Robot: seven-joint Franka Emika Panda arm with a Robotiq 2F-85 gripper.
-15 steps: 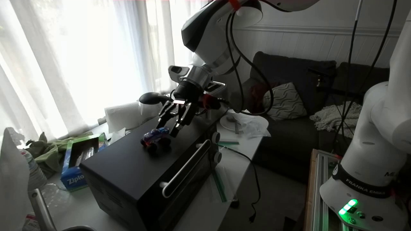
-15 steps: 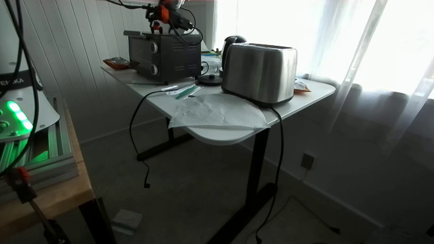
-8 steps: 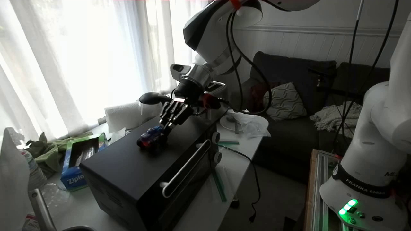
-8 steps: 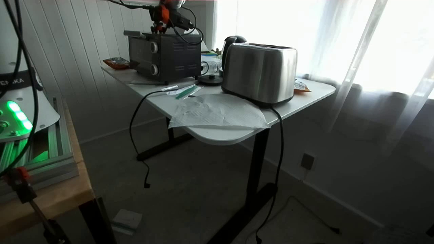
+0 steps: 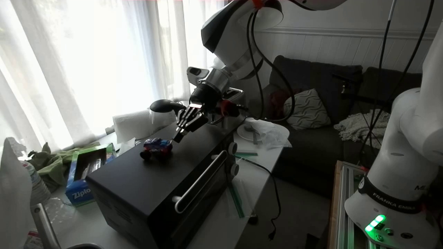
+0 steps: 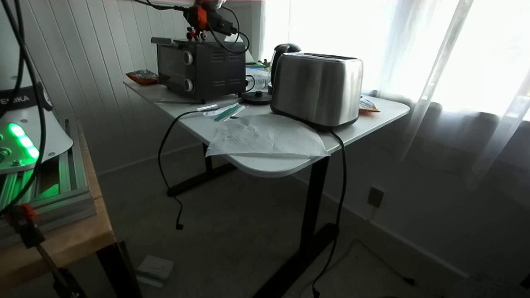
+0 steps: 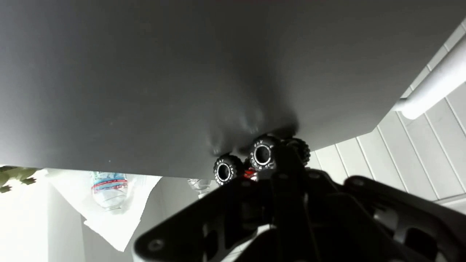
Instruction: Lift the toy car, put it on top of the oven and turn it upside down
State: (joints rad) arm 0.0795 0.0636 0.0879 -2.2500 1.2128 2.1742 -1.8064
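The toy car (image 5: 157, 148), blue on top with red below and black wheels, stands on its wheels on the flat top of the black oven (image 5: 138, 180). Just off one end of it is my gripper (image 5: 178, 136), its fingers together and angled down; whether the tips touch the car cannot be told. In the wrist view the dark fingers cover much of the toy car (image 7: 262, 154), leaving three wheels and a bit of red visible against the oven top (image 7: 145, 91). In an exterior view the toy car (image 6: 190, 34) shows small on the oven (image 6: 221, 68), under the gripper.
A silver bar handle (image 5: 202, 180) runs along the oven's front. Behind the oven lie a paper towel roll (image 5: 142, 126) and a black rounded object (image 5: 162, 105). A Ziploc box (image 5: 81, 188) sits near its left end. The toaster (image 6: 316, 89) and a plate (image 5: 242, 133) share the table.
My fingers have come together from wide apart. The gripper has hardly moved, while the toy car has shifted a little left and turned.
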